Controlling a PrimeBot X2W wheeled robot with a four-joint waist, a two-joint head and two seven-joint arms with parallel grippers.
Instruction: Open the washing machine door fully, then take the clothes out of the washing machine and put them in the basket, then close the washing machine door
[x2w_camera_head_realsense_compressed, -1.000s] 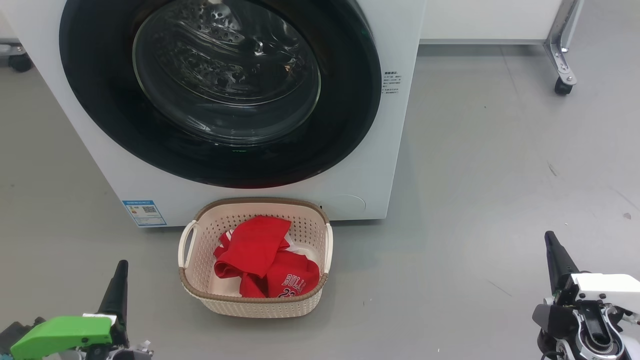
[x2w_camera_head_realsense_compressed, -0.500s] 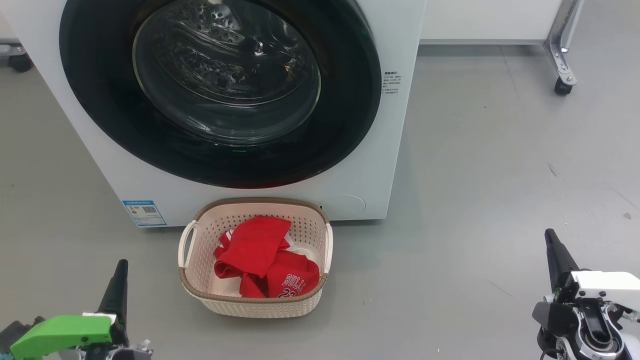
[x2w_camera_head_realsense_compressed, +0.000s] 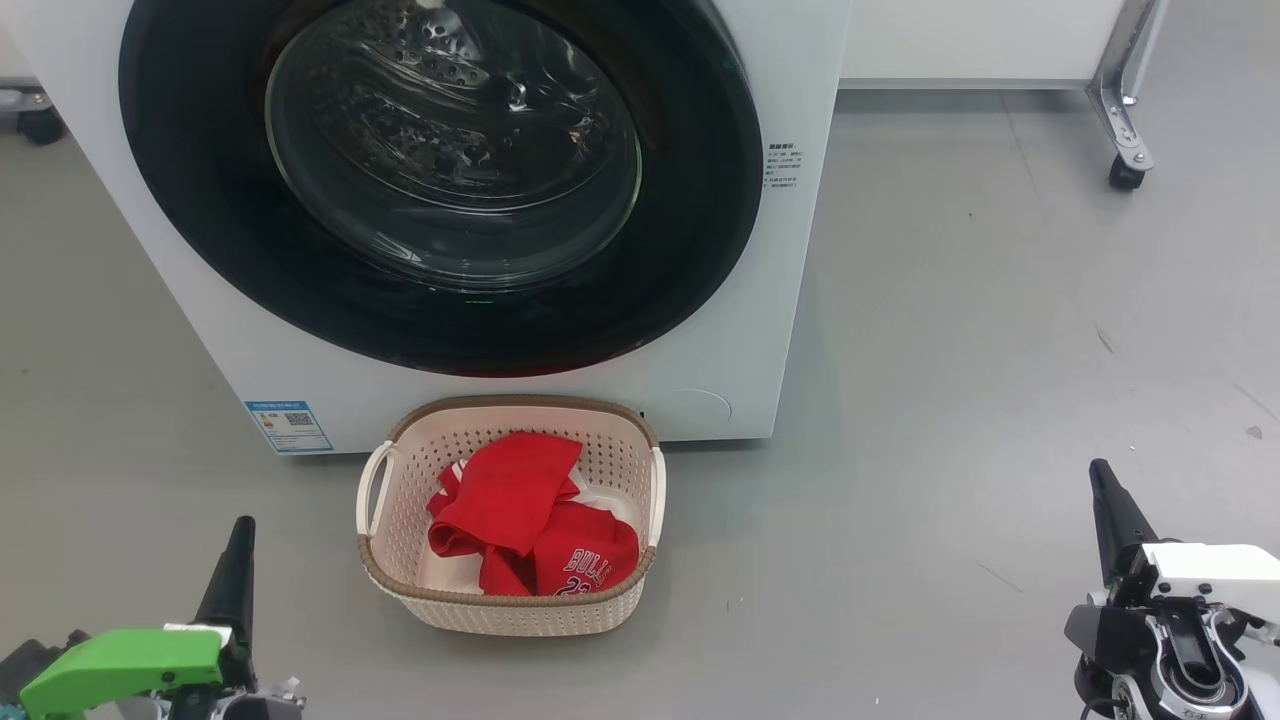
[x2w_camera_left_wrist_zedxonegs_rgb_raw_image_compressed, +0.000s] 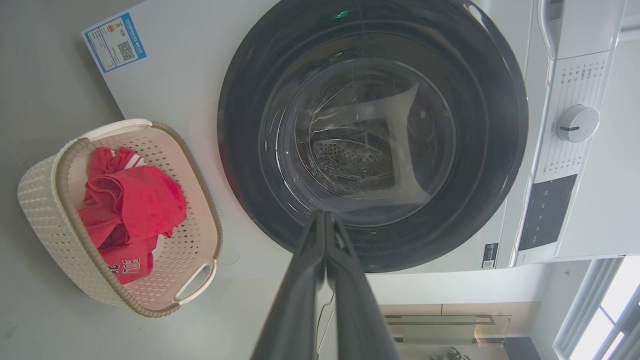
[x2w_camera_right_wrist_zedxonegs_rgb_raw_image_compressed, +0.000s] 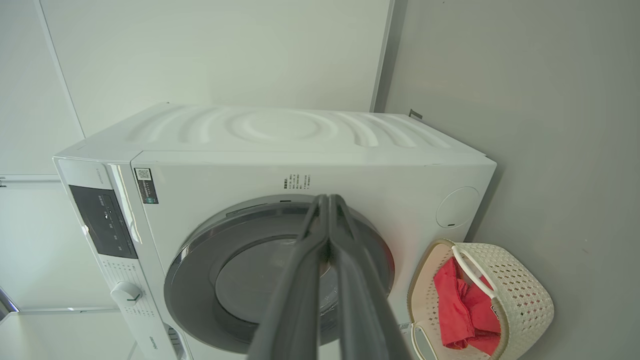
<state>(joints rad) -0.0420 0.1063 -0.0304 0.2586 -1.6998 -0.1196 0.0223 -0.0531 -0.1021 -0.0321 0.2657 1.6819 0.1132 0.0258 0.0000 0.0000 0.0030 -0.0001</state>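
the round black washing machine door lies flush against the white front-loading washing machine, and the red clothes, a bulls jersey among them, sit heaped in the cream perforated basket on the floor just below it. the left gripper and right gripper hang low and well apart from both, each with fingers pressed together on nothing. the likely risk: a door that looks closed but is unlatched could drift open, or a wheeled turn could clip the light basket.
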